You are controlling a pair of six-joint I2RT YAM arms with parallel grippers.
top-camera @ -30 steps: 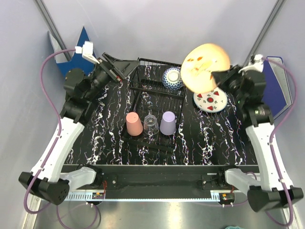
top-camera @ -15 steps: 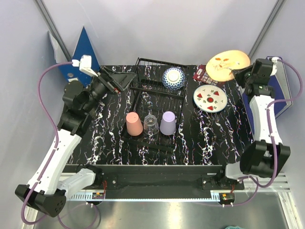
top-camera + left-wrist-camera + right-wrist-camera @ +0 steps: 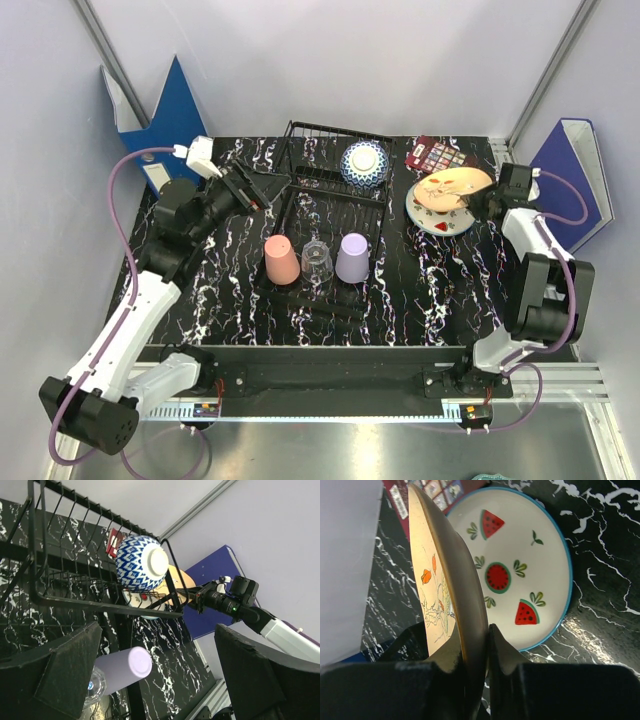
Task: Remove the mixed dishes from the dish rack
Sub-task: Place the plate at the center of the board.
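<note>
Cream orange-patterned plate (image 3: 455,184) in right pincer (image 3: 475,650) has lowered over white plate (image 3: 445,221).

cream plate (image 3: 455,185) lowered, now over white plate (image 3: 438,222)

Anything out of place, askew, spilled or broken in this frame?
Nothing spilled or broken. One thing sits askew: the cream plate, pinched by its rim in the right gripper's jaws, hangs tilted over the white plate lying flat on the table.
</note>
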